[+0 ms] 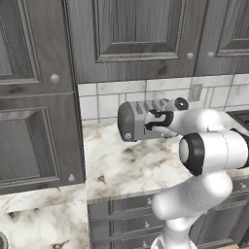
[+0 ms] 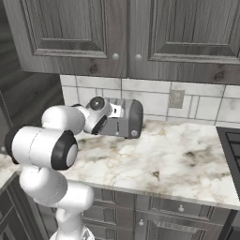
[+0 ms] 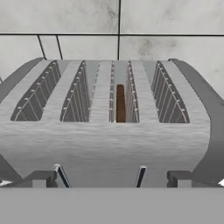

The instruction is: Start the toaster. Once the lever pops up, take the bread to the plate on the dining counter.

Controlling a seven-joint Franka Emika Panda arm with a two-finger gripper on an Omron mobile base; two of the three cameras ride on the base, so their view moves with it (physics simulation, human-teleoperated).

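Observation:
The gray toaster (image 1: 138, 121) stands at the back of the marble worktop, against the tiled wall, and also appears as toaster (image 2: 125, 118). In the hand view I look down on the toaster (image 3: 109, 144) from close above its front side. A brown bread (image 3: 120, 103) slice stands deep in one of the middle slots. My gripper (image 3: 111, 179) hovers over the toaster's near edge, open wide, with nothing between its fingertips (image 3: 41, 178). My wrist (image 1: 181, 103) covers the toaster's right end. The plate and the dining counter are only partly in view, at the lower left of the left base view.
The marble worktop (image 2: 178, 159) lies over gray drawers (image 1: 126, 214). A dark cooktop (image 2: 230, 140) sits at its right end. Gray upper cabinets (image 1: 136, 34) hang overhead and a tall cabinet (image 1: 34, 121) stands on the left. A wall outlet (image 2: 176, 98) is beside the toaster.

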